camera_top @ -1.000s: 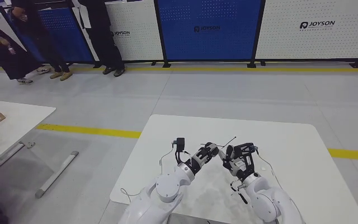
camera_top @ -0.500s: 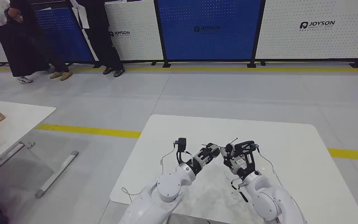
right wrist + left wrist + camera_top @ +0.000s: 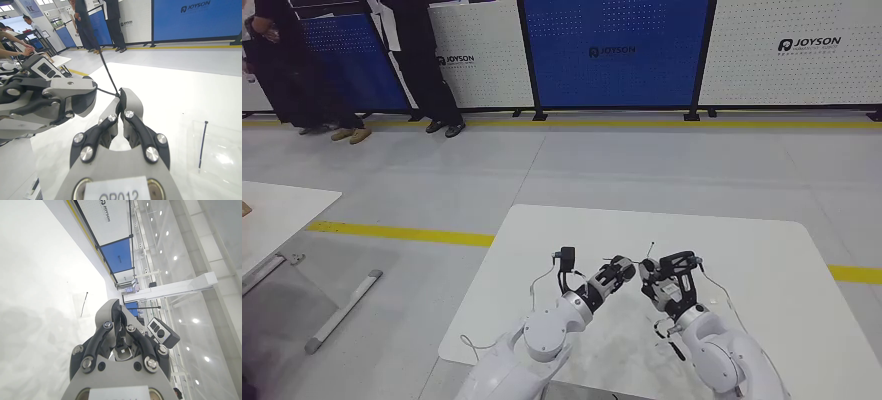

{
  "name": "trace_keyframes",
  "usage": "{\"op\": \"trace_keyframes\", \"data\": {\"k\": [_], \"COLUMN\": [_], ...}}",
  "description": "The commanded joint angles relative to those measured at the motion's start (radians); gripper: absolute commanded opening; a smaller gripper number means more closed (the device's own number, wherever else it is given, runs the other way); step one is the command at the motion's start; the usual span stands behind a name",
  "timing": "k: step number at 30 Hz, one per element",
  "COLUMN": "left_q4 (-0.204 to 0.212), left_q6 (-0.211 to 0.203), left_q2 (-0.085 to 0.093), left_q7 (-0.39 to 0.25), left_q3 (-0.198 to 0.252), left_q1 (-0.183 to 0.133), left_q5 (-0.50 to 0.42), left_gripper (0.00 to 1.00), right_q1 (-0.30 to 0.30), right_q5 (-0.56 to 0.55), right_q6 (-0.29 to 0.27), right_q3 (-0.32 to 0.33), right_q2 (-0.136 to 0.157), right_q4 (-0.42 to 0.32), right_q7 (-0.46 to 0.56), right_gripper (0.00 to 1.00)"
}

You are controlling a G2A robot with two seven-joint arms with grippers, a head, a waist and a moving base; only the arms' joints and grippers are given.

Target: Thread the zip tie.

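A black zip tie (image 3: 107,70) is held between both grippers above the middle of the white table (image 3: 742,250). My right gripper (image 3: 120,94) is shut on the tie at its fingertips. From there a short stretch (image 3: 105,91) runs across to my left gripper (image 3: 92,86), which is shut on it. The long stretch sticks up and away from the right fingertips. In the left wrist view the tie lies pinched between the left gripper's (image 3: 118,310) pads. In the top view the two grippers (image 3: 620,266) (image 3: 650,270) meet tip to tip, with the tie's free end (image 3: 651,246) above them.
A second black zip tie (image 3: 202,144) lies flat on a clear plastic sheet (image 3: 219,151) on the table to the right of the right gripper, also seen as a zip tie (image 3: 84,304) in the left wrist view. People stand far off by the blue and white panels (image 3: 612,50).
In the top view the tie's free end has swung from leaning right to nearly upright. Both grippers have stayed close together, and my right one has now shut on the tie.
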Motion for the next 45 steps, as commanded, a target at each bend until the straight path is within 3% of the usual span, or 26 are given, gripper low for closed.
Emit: {"op": "trace_keyframes", "data": {"k": [1,21,45], "left_q4": [-0.001,-0.022,-0.075], "left_q6": [-0.012,-0.076,-0.086], "left_q2": [-0.001,-0.001,0.005], "left_q7": [0.005,0.010,0.006], "left_q3": [0.001,-0.020,-0.054], "left_q1": [0.001,0.024,0.054], "left_q5": [-0.005,-0.041,-0.039], "left_gripper": [0.00,0.00,0.00], "right_q1": [0.002,0.010,0.016], "right_q5": [-0.001,-0.002,0.005], "right_q6": [-0.003,-0.009,-0.008], "right_q3": [-0.003,-0.024,-0.030], "right_q2": [0.000,0.003,0.009], "right_q4": [0.005,0.027,0.064], "right_q7": [0.002,0.001,0.009], "right_gripper": [0.00,0.00,0.00]}}
